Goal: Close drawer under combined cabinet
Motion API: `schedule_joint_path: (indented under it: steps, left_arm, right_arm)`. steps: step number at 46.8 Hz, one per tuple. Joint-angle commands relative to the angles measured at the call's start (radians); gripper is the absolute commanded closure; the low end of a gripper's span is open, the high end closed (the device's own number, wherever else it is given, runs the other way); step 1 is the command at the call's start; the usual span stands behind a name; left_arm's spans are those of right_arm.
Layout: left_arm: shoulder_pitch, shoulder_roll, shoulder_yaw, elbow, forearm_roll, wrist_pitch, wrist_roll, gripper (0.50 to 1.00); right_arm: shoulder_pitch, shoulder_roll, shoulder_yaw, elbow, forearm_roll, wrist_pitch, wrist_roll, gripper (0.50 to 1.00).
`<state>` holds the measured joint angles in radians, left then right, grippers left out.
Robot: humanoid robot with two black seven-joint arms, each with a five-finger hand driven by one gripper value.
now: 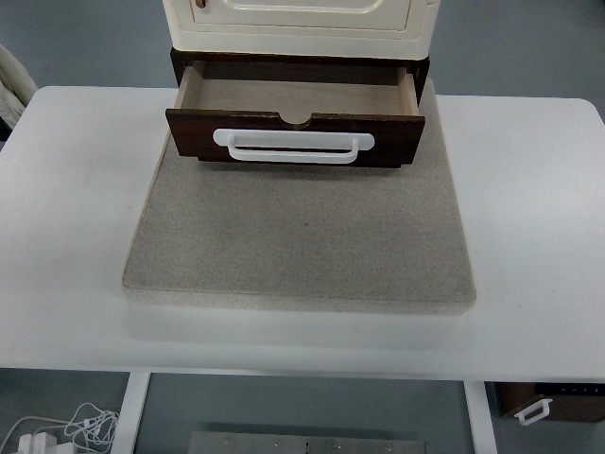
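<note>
Drawer point(295, 118) is pulled out under the cream cabinet point(301, 21), white handle point(293, 147) facing front, sitting on a grey mat point(301, 241) on the white worktop point(529, 218). No robot hand showing, so can't tell its state.

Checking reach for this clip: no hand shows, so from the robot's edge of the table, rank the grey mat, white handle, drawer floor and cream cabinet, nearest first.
1. Grey mat, mid-picture.
2. White handle, just past the mat's centre.
3. Drawer floor, behind the handle.
4. Cream cabinet, at the top edge.
</note>
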<state>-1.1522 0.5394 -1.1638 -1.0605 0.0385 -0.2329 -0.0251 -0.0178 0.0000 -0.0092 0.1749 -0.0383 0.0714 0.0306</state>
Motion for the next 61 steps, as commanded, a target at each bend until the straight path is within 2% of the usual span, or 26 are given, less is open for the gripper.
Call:
schedule_joint_path:
  steps: [1, 18, 34, 50, 56, 61]
  left_arm:
    - [-0.003, 0.007, 0.025, -0.045, 0.0, 0.003, -0.007, 0.51]
    - [-0.006, 0.048, 0.231, -0.269, 0.001, 0.055, -0.01, 0.51]
    - [-0.075, 0.065, 0.467, -0.414, 0.006, 0.069, -0.009, 0.51]
    - [-0.113, 0.059, 0.639, -0.509, 0.145, 0.073, 0.005, 0.512]
    - [-0.11, 0.034, 0.684, -0.539, 0.201, 0.113, 0.007, 0.512]
    - [-0.112, 0.021, 0.728, -0.549, 0.21, 0.118, 0.01, 0.512]
  right_arm:
    - [0.001, 0.0, 0.0, 0.0, 0.0, 0.001, 0.0, 0.548]
    - [-0.001, 0.0, 0.0, 0.0, 0.0, 0.001, 0.0, 0.548]
    - [-0.001, 0.0, 0.0, 0.0, 0.0, 0.001, 0.0, 0.548]
    - [0.001, 0.0, 0.0, 0.0, 0.0, 0.001, 0.0, 0.548]
    - [-0.001, 0.0, 0.0, 0.0, 0.0, 0.001, 0.0, 0.548]
    - [-0.001, 0.0, 0.0, 0.0, 0.0, 0.001, 0.0, 0.548]
